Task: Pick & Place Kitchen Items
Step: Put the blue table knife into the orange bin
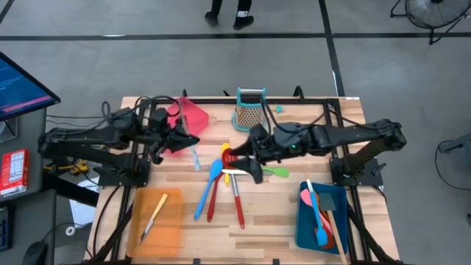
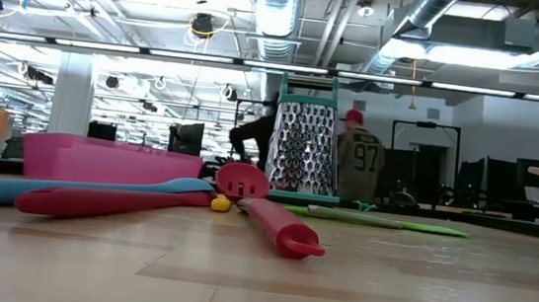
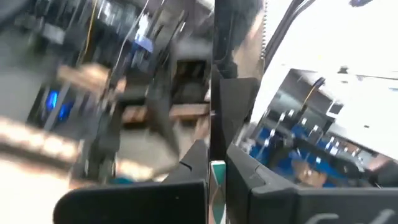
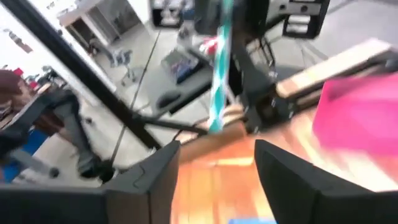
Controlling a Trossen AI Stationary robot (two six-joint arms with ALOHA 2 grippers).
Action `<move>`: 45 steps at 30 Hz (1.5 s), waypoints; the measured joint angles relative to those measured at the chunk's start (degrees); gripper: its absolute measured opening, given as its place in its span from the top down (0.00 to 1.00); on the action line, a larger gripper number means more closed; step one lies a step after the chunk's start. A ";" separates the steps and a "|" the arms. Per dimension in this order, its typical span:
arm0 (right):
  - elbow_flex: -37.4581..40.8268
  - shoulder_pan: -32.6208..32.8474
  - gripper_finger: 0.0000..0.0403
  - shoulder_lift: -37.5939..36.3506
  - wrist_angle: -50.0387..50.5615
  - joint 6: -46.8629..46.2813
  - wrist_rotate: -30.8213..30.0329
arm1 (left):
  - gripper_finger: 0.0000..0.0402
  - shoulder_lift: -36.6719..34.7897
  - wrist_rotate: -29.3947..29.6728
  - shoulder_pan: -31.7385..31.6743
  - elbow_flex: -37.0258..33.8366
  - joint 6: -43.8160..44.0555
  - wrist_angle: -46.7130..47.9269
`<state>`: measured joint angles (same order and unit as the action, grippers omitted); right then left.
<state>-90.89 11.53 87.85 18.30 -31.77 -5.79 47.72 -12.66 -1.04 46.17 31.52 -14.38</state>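
Observation:
My left gripper (image 1: 184,138) is over the table's far left, beside the pink-red tray (image 1: 193,114), and is shut on a slim teal-and-white utensil (image 1: 195,156). My right gripper (image 1: 246,163) is open and empty above the middle of the table, over a loose cluster of utensils: a blue spoon (image 1: 208,184), a red spoon (image 1: 215,193), a red-handled piece (image 1: 237,200), a yellow one (image 1: 224,149) and a green spatula (image 1: 278,172). These lie flat on the wood. Neither gripper shows in the low view. My left gripper pinches the teal-and-white utensil (image 3: 216,183) between its two fingers, which stand close on either side of it. In the right wrist view the utensil (image 4: 217,74) hangs nearly upright below the arm. I cannot tell whether its lower end touches the table.
A box grater (image 1: 249,110) stands at the far middle. An orange tray (image 1: 173,232) at the near left holds one pale utensil (image 1: 154,216). A blue tray (image 1: 303,221) at the near right holds several utensils. A person stands beyond the table (image 2: 356,159).

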 joint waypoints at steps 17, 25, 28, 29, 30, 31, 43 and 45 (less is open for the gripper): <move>0.02 3.85 0.53 -1.35 18.51 -8.83 -3.48 | 1.00 -10.85 13.95 17.05 -0.02 33.29 65.50; 0.02 3.68 0.59 -1.35 23.81 -8.96 -3.60 | 1.00 -3.86 17.44 30.80 -0.07 47.84 72.27; 0.02 3.59 0.60 -1.35 25.13 -8.24 -3.70 | 1.00 -0.01 16.84 36.66 -0.07 52.26 72.18; 0.02 3.43 0.61 -1.35 25.62 -8.00 -3.70 | 1.00 1.24 16.65 38.74 -0.07 53.44 72.16; 0.02 3.35 0.61 -1.35 26.08 -7.49 -3.68 | 1.00 2.50 16.66 40.81 -0.07 54.80 72.18; 0.02 3.36 0.61 -1.35 26.60 -7.03 -3.64 | 1.00 3.71 16.67 42.71 -0.07 56.57 72.17; 0.02 1.73 0.64 -1.35 28.26 -2.11 -3.09 | 1.00 14.16 33.19 56.72 -0.07 74.63 71.66; 0.02 1.73 0.65 -1.35 29.02 -2.10 -3.09 | 1.00 16.08 33.17 58.39 -0.07 76.91 70.79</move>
<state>-90.87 13.26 86.50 47.33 -33.87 -8.88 63.80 20.51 57.36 46.11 108.44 56.41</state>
